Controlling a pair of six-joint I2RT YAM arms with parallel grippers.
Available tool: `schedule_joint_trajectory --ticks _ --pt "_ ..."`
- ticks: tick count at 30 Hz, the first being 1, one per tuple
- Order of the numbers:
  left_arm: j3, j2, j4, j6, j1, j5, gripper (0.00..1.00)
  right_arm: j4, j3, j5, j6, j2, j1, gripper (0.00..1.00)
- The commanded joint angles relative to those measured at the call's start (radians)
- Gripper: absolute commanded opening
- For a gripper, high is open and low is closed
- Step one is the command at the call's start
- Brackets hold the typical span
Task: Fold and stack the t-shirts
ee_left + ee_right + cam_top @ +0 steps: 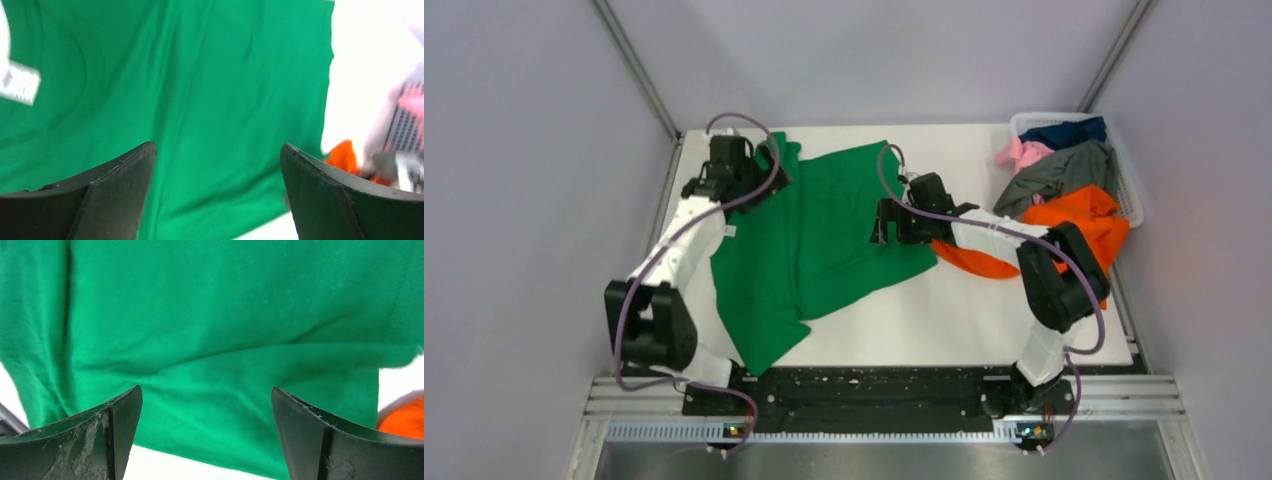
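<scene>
The white table [944,320] carries one green t-shirt [824,230] spread open across its left and middle. The shirt's nearest corner reaches almost to the near edge by the left arm's base, and the cloth lies mostly flat with a few shallow creases.

Further in, the right claw [882,222] sits over the shirt's right edge, pointing left. From its wrist camera the two dark fingers [100,435] stand wide apart with only green cloth and a stitched hem showing in the gap. Nothing is pinched between them; whether the tips touch the fabric cannot be told.

The left claw [734,165] is at the far left end of the shirt. Its jaws are likewise spread as wide as they go, with smooth green cloth between them and nothing gripped. A white label [20,82] shows on the shirt at the left of that wrist view.

Beyond the right claw, an orange t-shirt [1084,215] spills out onto the table, passing under the right arm and lying just beside the green one. At the far right corner stands a white basket [1136,200], holding a grey t-shirt [1064,175], a pink t-shirt [1024,153] and a navy t-shirt [1064,132] bundled together, unfolded.
</scene>
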Motion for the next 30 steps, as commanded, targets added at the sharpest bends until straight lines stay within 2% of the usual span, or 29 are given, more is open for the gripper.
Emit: schedule_joint_trajectory --ticks 1,3,6,14,19,24,26,30 --pt "-0.380 -0.180 0.098 -0.073 -0.078 -0.130 0.99 -0.080 0.119 0.043 -0.051 0.112 -0.003 0.98" --pt "-0.501 -0.235 0.133 -0.090 -0.090 -0.136 0.99 -0.084 0.097 0.077 -0.045 0.118 -0.002 0.98" --pt "-0.562 -0.217 0.141 -0.101 -0.090 -0.170 0.99 -0.067 0.015 0.129 -0.012 0.085 -0.002 0.98" --pt "-0.381 0.052 0.026 -0.134 -0.078 -0.194 0.99 -0.077 -0.303 0.199 0.111 -0.108 -0.001 0.98" --pt "-0.329 0.120 -0.045 -0.150 -0.052 -0.204 0.99 -0.105 -0.459 0.134 0.188 -0.268 0.041 0.97" --pt "-0.371 0.003 -0.101 -0.137 -0.052 -0.234 0.99 -0.214 -0.421 0.125 0.153 -0.365 0.124 0.98" --pt "-0.368 -0.045 -0.099 -0.103 -0.052 -0.214 0.99 -0.231 -0.358 0.193 0.131 -0.392 0.124 0.99" --pt "-0.226 -0.034 -0.137 -0.034 -0.052 -0.225 0.99 -0.220 -0.157 0.298 0.065 -0.356 0.081 0.99"
